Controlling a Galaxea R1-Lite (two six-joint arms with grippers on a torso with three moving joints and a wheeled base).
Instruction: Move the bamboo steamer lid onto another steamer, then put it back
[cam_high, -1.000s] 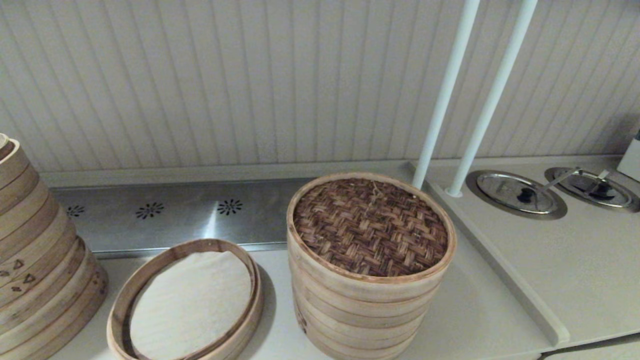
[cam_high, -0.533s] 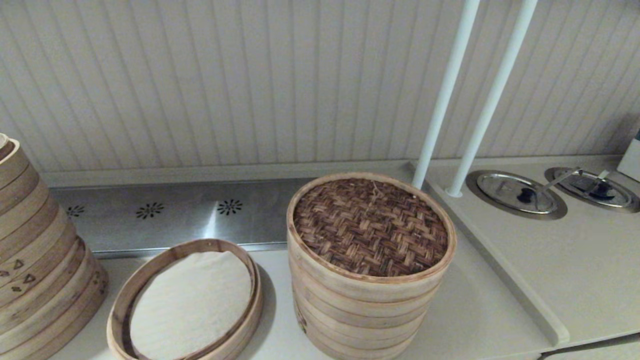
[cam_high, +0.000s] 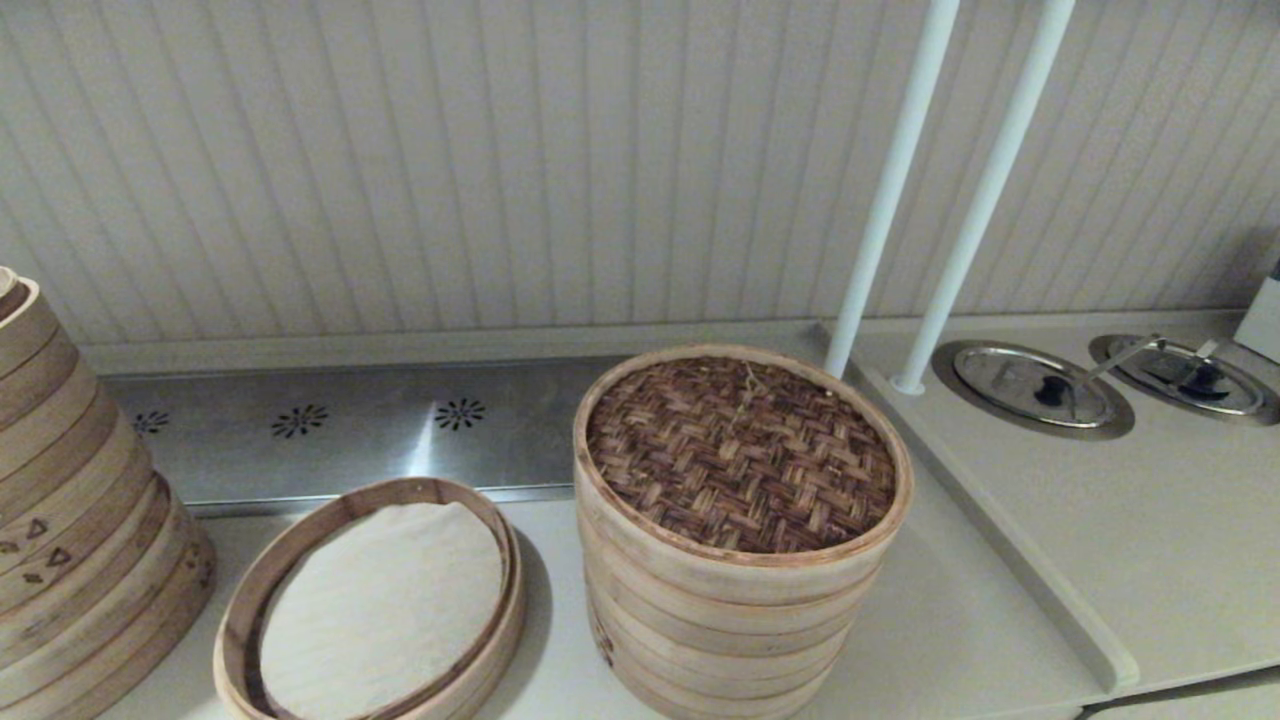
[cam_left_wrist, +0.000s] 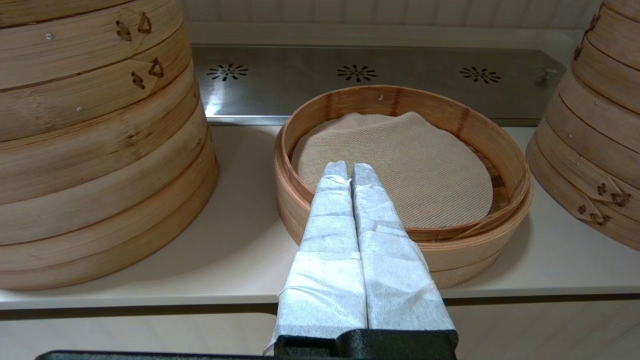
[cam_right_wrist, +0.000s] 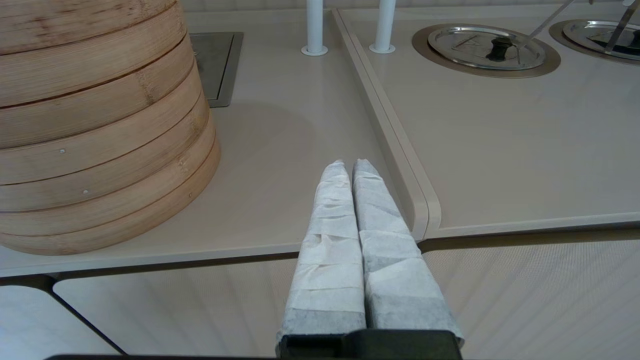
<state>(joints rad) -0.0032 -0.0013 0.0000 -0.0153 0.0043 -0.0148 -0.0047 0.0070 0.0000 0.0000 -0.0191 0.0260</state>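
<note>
Head view: the lid (cam_high: 741, 452) sits square on top of the tall stack (cam_high: 725, 620) at centre, its string loop towards 12 o'clock of the weave. The low tray (cam_high: 250, 600), white cloth inside, lies on the worktop (cam_high: 950, 620) at about 8 o'clock from the stack, just beside it. A bigger stack (cam_high: 80, 520) with triangle-shaped cane ties stands at far left. No arm shows here, so the lift has not begun. To do it well, my read is this: come in at the pale rim, spread wide enough to span it or pinch the rim edge, lift straight up until clear of the stack, then carry it level over the tray and lower it squarely onto the ring.

Left wrist view: the left gripper (cam_left_wrist: 350, 167) has its two wrapped fingers pressed together, holding nothing, hanging by the near edge of the worktop. The tray is dead ahead at 12 o'clock, tips lined up over its near wall, with no contact that I can see. The big stack is at 10 o'clock, the tall stack's side at 3 o'clock. The lid itself is out of this view, up above.

Right wrist view: the right gripper (cam_right_wrist: 348, 167) is closed too, empty, low at the worktop's front edge. The tall stack fills 10 o'clock, near but apart; the lid on top is out of sight. Two white poles (cam_right_wrist: 315, 25) stand at 12 o'clock, steel pan lids (cam_right_wrist: 487, 47) at 1 o'clock. Either gripper must part its fingers and rise well before it can reach that rim.
</note>
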